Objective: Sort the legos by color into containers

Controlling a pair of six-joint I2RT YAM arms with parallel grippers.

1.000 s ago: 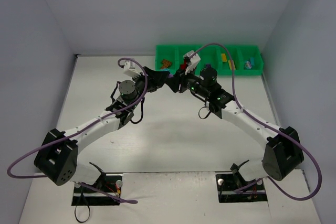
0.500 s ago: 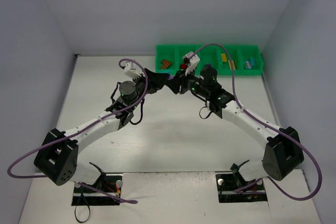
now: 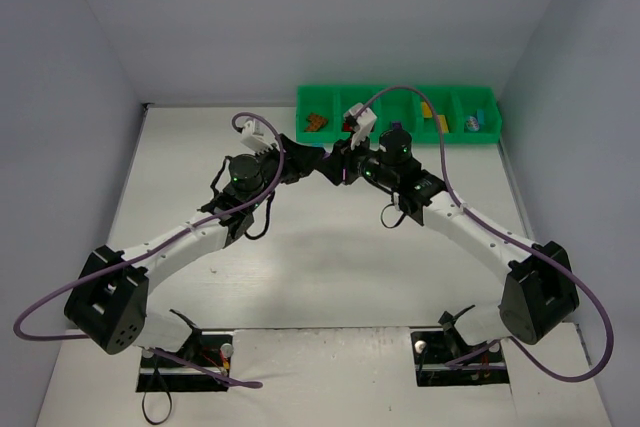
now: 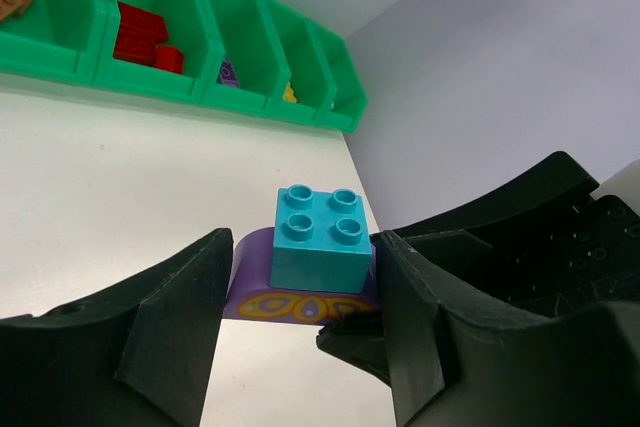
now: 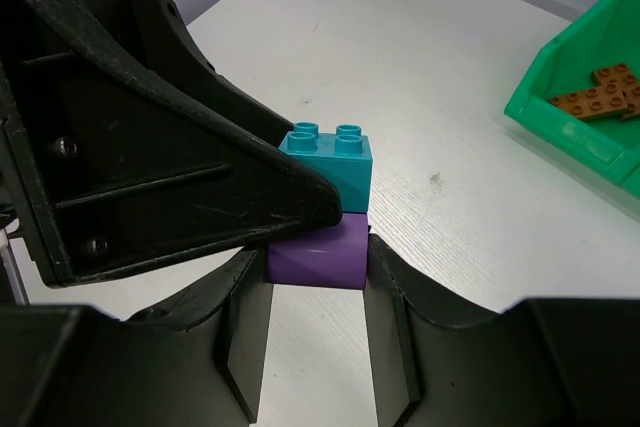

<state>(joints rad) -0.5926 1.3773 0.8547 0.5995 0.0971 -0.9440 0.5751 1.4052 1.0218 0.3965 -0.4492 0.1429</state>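
The two arms meet over the desk (image 3: 300, 247), just in front of the green tray (image 4: 150, 82). Between them is a little stack, a light blue brick (image 4: 320, 242) sitting on a purple brick (image 5: 315, 255). The right fingers (image 5: 395, 327) are clamped on the purple one from both sides. The left fingers (image 4: 175, 312) straddle the blue one; one looks like it's touching and there's a gap on the other side, so it's hard to tell if that's a real grip. In the tray, brown bricks (image 3: 317, 121) are in the leftmost compartment, red bricks (image 4: 140, 35) are next to them, and a yellow brick (image 3: 427, 110) is further right.
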